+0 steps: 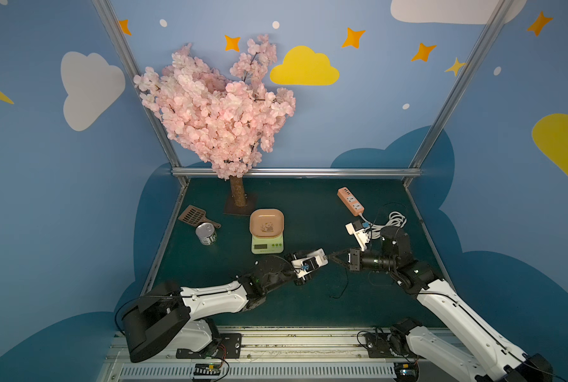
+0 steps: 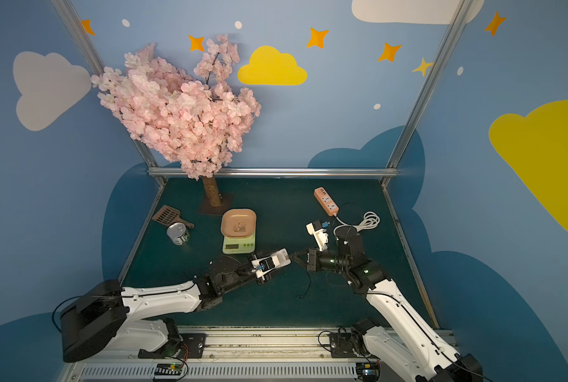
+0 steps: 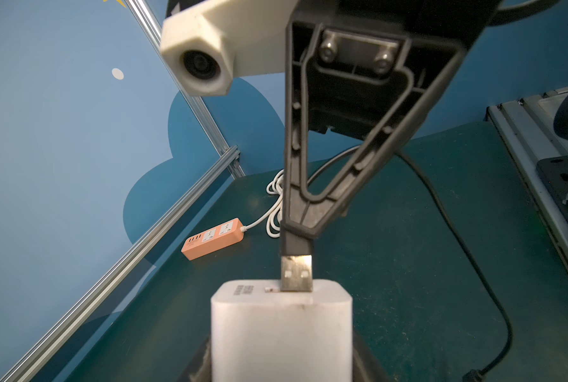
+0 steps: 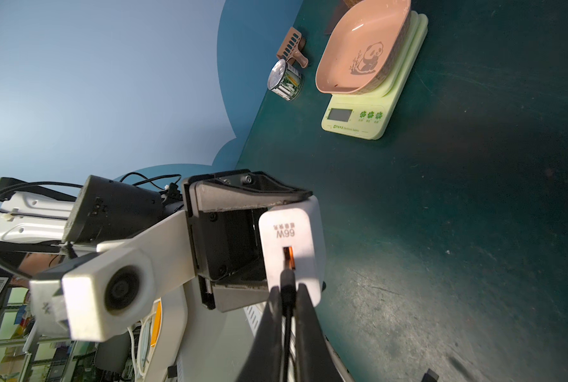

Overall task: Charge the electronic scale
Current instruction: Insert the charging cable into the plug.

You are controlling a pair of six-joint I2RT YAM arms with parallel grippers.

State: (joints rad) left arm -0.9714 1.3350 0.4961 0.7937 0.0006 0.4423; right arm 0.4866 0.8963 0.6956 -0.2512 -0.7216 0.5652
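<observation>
The widest free stretch of the dark green desk point(image 1: 309, 211) runs between the pale green electronic scale point(image 1: 267, 231) in the middle and the salmon-orange power strip point(image 1: 350, 201) at far right, open up to the far rail. On the left, only narrow gaps lie among the brown slotted scoop point(image 1: 193, 216), the silver tin can point(image 1: 206, 233) and the pink artificial blossom tree point(image 1: 216, 109) rooted at the far edge. Nearer, the left pincer point(image 1: 317, 259), clamped on a white charger block point(image 4: 289, 238), meets the right pincer point(image 1: 331, 256) tip to tip just near-right of the scale. A thin black cable point(image 1: 345, 282) trails on the desk there, and a coiled white cord point(image 1: 395, 220) crowds the right edge.
</observation>
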